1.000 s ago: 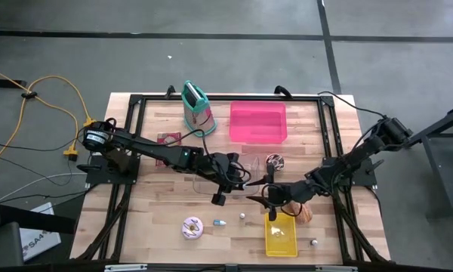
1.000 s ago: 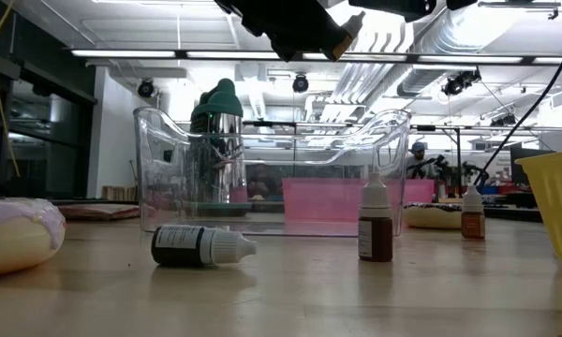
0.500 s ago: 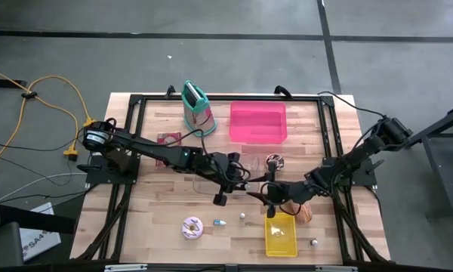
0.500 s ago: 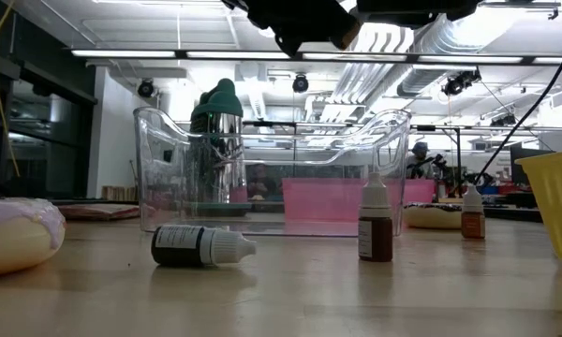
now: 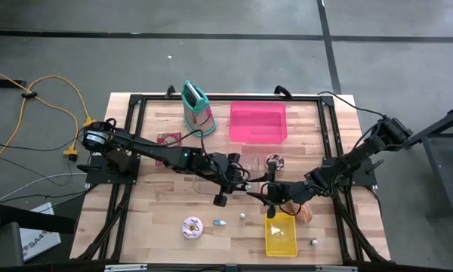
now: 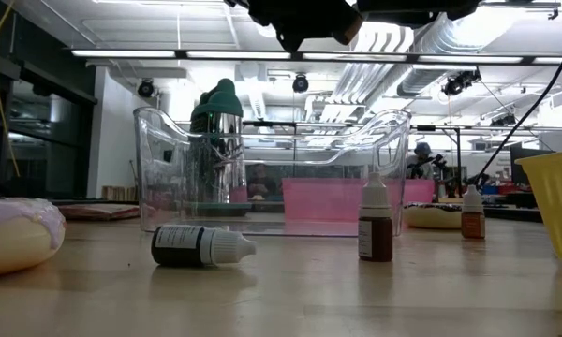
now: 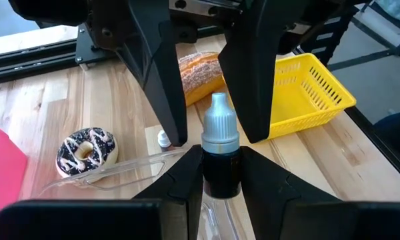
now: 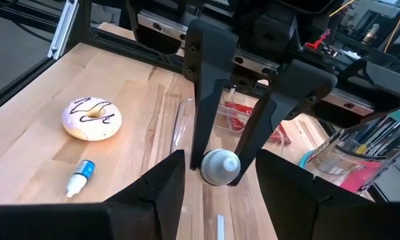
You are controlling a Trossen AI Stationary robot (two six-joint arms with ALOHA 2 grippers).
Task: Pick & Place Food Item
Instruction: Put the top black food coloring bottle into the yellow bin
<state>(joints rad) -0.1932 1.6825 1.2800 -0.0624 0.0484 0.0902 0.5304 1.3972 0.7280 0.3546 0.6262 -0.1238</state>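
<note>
The left gripper [image 7: 221,167] clamped a dark dropper bottle [image 7: 220,160] mid-table, over the clear bin [image 6: 262,168]. The right gripper [image 8: 217,167], fingers parted around the bottle's cap, seemed mid-handover. The bread roll [image 5: 305,213] lay untouched beside the yellow basket [image 5: 281,236]; next, probably closing.

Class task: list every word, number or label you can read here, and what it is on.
"SA4", cut off, on the white box left of the table.
Lying bottle label: too blurred to read.
Held bottle: no readable label.
</note>
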